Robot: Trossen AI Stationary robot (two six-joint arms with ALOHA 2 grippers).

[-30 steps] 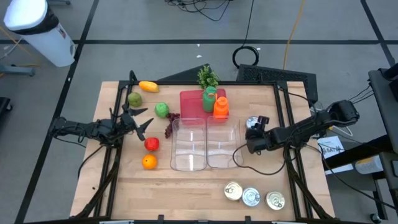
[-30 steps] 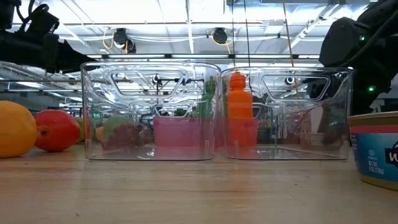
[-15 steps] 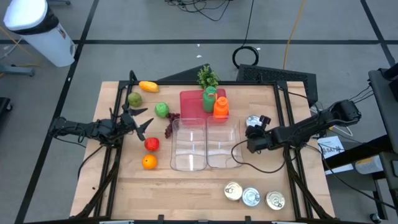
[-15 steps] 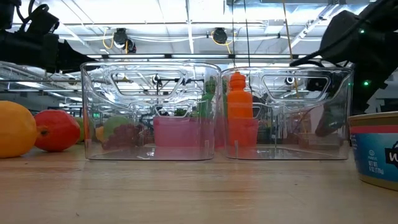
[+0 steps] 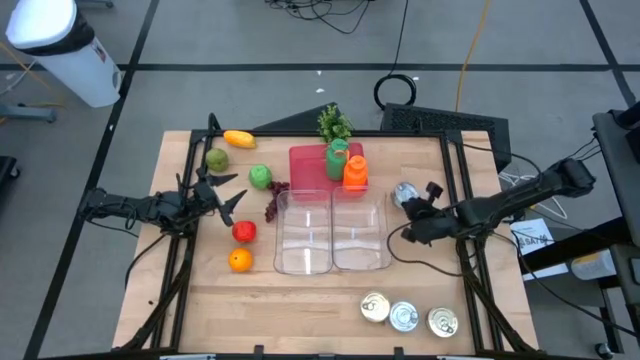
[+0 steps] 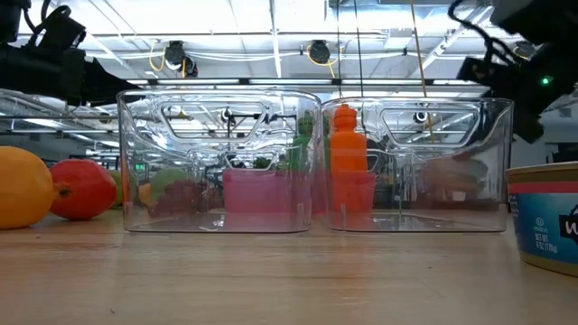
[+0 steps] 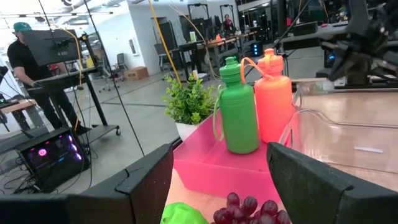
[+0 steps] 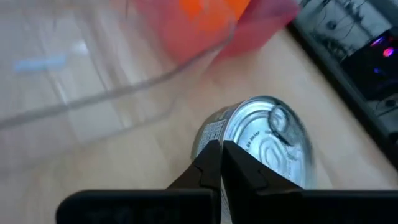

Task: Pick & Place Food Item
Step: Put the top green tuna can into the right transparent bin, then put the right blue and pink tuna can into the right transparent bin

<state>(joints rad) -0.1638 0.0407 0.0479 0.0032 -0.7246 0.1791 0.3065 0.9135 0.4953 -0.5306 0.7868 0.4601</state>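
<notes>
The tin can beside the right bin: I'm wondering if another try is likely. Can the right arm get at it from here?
Yes: the right hand already has the tin can, shut on it and lifted off the table; it must stay shut for now.

A white plastic bin stands on the grey floor beyond the table's far left corner — a coiled black cable lies behind the table; a person stands at a dark monitor stand.
</notes>
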